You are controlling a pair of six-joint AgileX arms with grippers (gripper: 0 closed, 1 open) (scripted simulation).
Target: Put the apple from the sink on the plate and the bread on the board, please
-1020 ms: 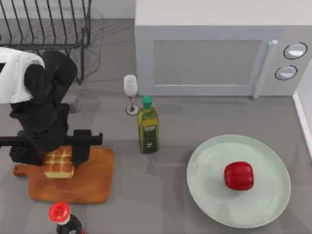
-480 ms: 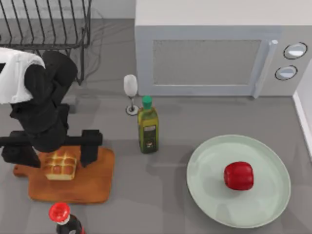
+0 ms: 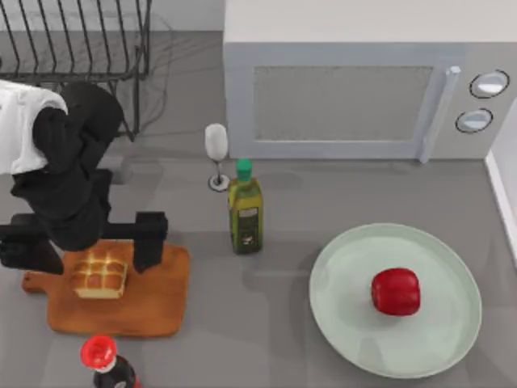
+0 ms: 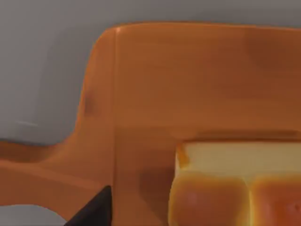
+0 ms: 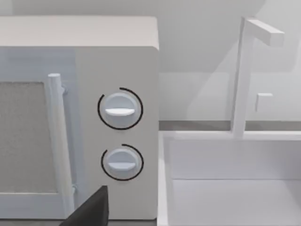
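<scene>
The left claw [image 3: 90, 242] hangs over the board [image 3: 153, 303] at the table's left, its fingers spread wide, one to each side of the bread [image 3: 100, 277] and clear of it, gripping nothing. The bread lies flat on the board near the handle end. A red-capped dark bottle [image 3: 102, 360] stands just beside the board. Well apart on the right, the apple [image 3: 396, 291] sits on the plate [image 3: 347, 283].

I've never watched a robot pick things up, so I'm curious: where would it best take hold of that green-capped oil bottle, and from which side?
Probably around the olive oil bottle's squarish body, coming in level from the top view's right, where the table is bare. It stands upright, and the wine glass stands just behind it on the left, so a reach from there risks a knock.
</scene>
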